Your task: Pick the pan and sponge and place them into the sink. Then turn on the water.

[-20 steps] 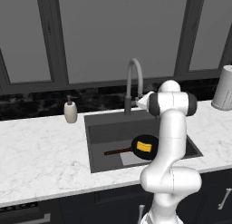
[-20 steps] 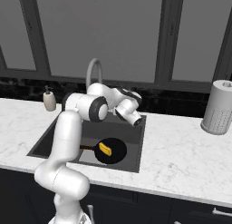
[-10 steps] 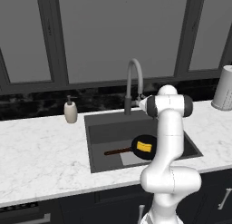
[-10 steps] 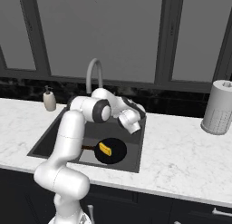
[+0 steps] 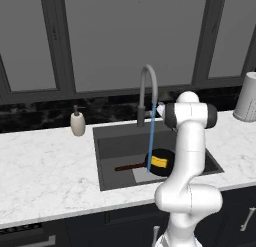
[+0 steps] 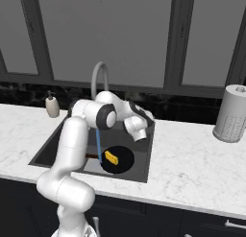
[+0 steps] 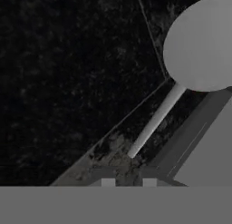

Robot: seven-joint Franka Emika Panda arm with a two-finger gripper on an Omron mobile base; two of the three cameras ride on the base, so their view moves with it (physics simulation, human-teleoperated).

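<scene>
The black pan [image 5: 155,171] [image 6: 123,165] lies on the floor of the dark grey sink [image 5: 114,141] [image 6: 52,149], its reddish-brown handle pointing left. The yellow sponge [image 5: 160,161] [image 6: 111,157] rests inside the pan. A thin blue stream of water [image 5: 151,136] [image 6: 99,145] falls from the arched faucet [image 5: 145,86] [image 6: 98,75] onto the pan's edge. My gripper [image 7: 128,182] is open, just short of the tip of the faucet's thin grey lever [image 7: 156,121], with nothing seen between its tips. The hand sits just right of the faucet.
A beige soap dispenser [image 5: 77,122] [image 6: 52,106] stands on the white marble counter left of the sink. A paper towel roll [image 5: 247,97] [image 6: 232,113] stands at the far right. Dark backsplash and windows rise close behind the faucet.
The water stream has appeared under the spout. My hand has shifted slightly at the faucet's base and its jaws are open. Pan and sponge have not moved.
</scene>
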